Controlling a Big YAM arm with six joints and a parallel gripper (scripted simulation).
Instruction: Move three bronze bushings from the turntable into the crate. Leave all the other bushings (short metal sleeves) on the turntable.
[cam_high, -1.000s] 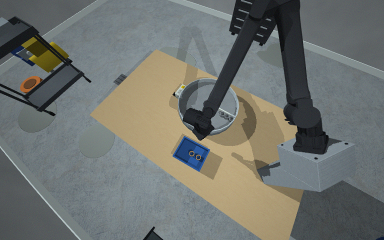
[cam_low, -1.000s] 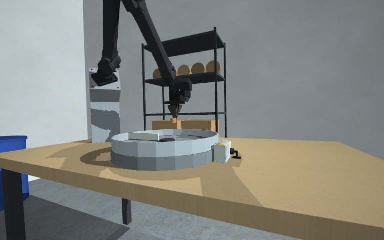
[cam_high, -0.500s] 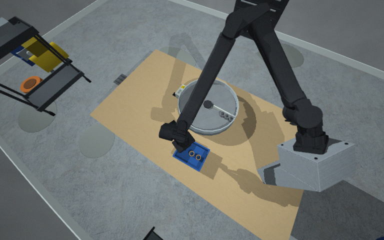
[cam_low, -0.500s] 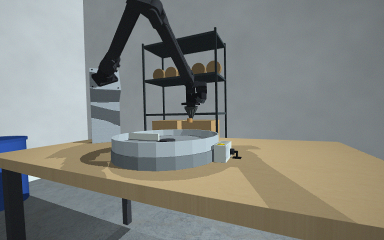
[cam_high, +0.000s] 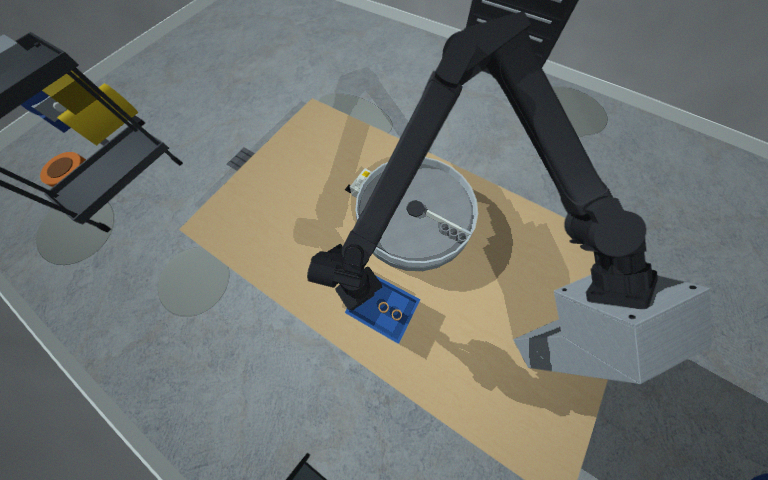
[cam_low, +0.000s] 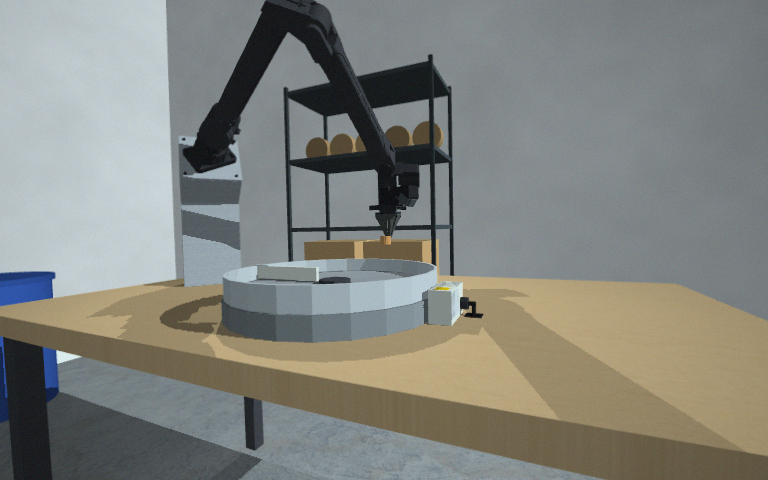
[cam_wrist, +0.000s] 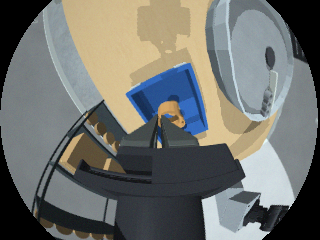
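I have the gripper (cam_low: 388, 230) hanging above the blue crate (cam_high: 408, 308), its jaws clamped on a bronze bushing (cam_low: 386, 240) that pokes out below the fingertips. In the wrist view that bushing (cam_wrist: 171, 112) sits over the crate's (cam_wrist: 150, 96) open floor, above it rather than resting in it. Two more bronze bushings (cam_high: 390, 310) lie side by side inside the crate, close together toward its middle. The crate sits near the long edge of the wooden surface (cam_high: 266, 186) farthest from the arm's base, just beside the turntable (cam_high: 416, 258) but apart from it.

On the turntable I see a white bar (cam_high: 447, 221) running from the dark centre hub (cam_high: 415, 208) out to the rim, and three grey bushings (cam_high: 453, 230) lined up against it near the rim. A small white box (cam_low: 444, 304) with a yellow top touches the turntable's wall on the side away from the arm's base. The arm's grey pedestal (cam_high: 668, 339) stands past the short edge of the surface.
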